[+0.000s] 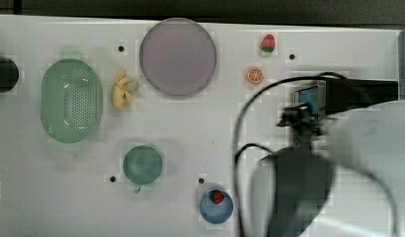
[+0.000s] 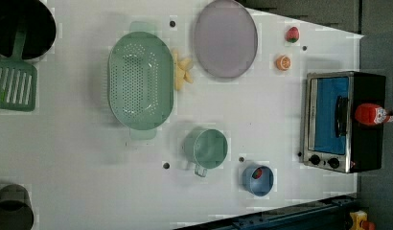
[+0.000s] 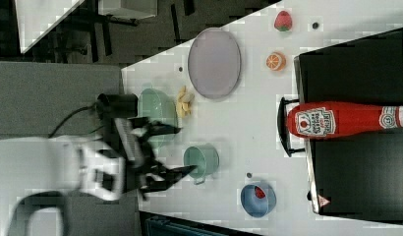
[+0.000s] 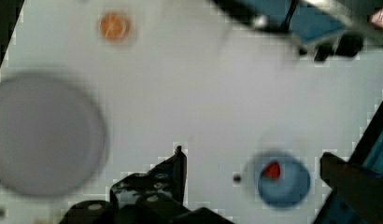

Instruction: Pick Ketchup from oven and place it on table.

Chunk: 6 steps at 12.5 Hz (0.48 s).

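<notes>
Ketchup (image 3: 344, 121) | on its side atop oven (image 3: 357, 73) | hand (image 3: 182, 150) fingers apart, holding nothing

Three cameras look down on my table (image 1: 200, 128); left and right views share the oven (image 2: 364, 143); my wrist view hangs closer.

My arm pointed almost straight down, its gripper (image 3: 182, 150) spread wide with nothing between the two dark fingers (image 3: 166, 130).

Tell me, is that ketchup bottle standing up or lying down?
Lying down: the ketchup rests lengthwise on the oven top.
</notes>
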### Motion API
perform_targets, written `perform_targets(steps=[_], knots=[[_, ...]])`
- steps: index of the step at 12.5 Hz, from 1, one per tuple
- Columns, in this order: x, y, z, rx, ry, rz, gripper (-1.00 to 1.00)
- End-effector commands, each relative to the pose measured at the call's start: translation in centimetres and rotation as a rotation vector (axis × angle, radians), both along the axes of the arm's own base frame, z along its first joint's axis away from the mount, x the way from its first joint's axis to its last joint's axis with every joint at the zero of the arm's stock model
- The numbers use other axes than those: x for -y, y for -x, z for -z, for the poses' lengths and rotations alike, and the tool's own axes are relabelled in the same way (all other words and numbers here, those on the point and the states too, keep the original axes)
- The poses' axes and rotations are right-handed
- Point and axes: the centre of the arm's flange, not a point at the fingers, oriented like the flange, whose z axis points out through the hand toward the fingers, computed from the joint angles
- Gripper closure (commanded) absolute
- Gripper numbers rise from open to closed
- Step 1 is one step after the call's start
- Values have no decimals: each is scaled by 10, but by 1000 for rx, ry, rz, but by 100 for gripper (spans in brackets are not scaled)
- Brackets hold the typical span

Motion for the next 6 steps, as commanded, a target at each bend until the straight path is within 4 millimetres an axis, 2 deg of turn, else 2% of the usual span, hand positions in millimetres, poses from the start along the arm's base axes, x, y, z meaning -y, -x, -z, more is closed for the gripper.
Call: perform_targets(steps=[1,3,5,6], knots=[[104,11,19,119,52,202,-100],[147,4,50,125,117,270,-100],[163,-4,68,94,143,294,-100],[175,-8,86,69,138,327,-100]])
